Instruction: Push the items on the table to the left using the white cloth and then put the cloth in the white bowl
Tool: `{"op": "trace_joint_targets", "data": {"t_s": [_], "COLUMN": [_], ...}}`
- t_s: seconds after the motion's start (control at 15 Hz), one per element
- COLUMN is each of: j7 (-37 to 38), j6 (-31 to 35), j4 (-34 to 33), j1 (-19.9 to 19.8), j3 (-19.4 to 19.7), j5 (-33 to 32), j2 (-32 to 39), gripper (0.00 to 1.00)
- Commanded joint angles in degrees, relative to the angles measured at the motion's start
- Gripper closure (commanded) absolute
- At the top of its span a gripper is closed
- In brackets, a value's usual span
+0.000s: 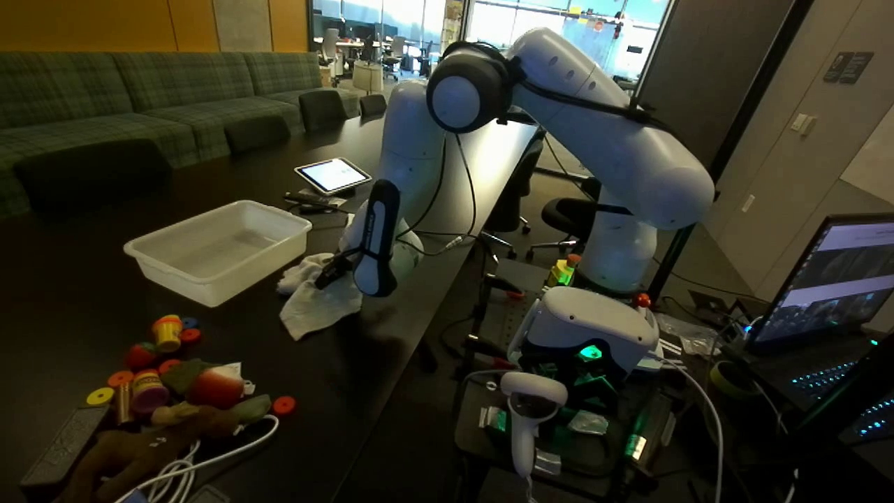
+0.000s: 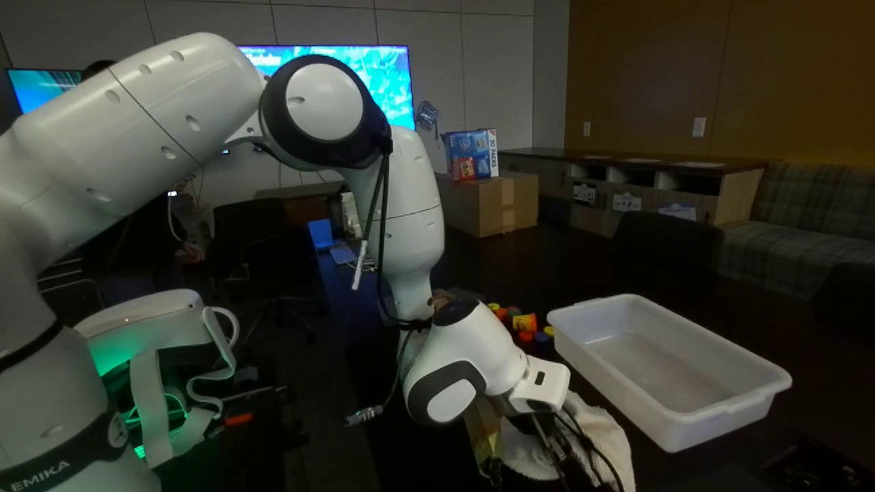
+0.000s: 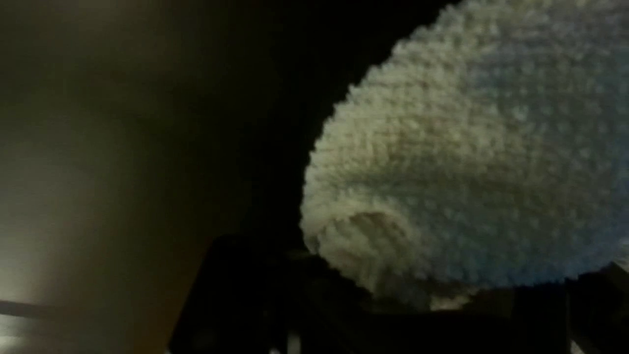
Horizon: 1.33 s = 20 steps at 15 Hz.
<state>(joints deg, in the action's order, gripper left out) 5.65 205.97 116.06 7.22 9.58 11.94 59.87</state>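
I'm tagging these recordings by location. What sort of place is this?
Probably an office meeting room: there is a long dark table with black chairs beside it, and an exterior view shows a large lit screen by the wall.

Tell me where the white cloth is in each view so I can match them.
In an exterior view: white cloth, left of centre, a bit below the middle.
In an exterior view: white cloth, bottom edge, right of centre.
In the wrist view: white cloth, filling much of the right half.
Shared landmark: the white tub, beside the white cloth in both exterior views, not visible in the wrist view.
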Motion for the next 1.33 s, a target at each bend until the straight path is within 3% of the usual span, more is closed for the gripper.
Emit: {"op": "trace_joint_targets", "data": {"t_s": [0.0, 0.27, 0.73, 1.27], "j7": [-4.62, -10.18, -14.38, -8.25], "j6": [-0.11, -1.96, -4.95, -4.60], "j4": [11.16, 22.35, 32.97, 26.33], "j1": [-3.46, -4.67, 2.14, 17.27], "j3": [0.92, 0.35, -2.03, -6.35], "j5": [-3.11, -9.24, -13.08, -3.46], "j2": [-6.66, -14.01, -20.26, -18.13], "gripper": [0.95, 0.95, 0.95, 0.95]}}
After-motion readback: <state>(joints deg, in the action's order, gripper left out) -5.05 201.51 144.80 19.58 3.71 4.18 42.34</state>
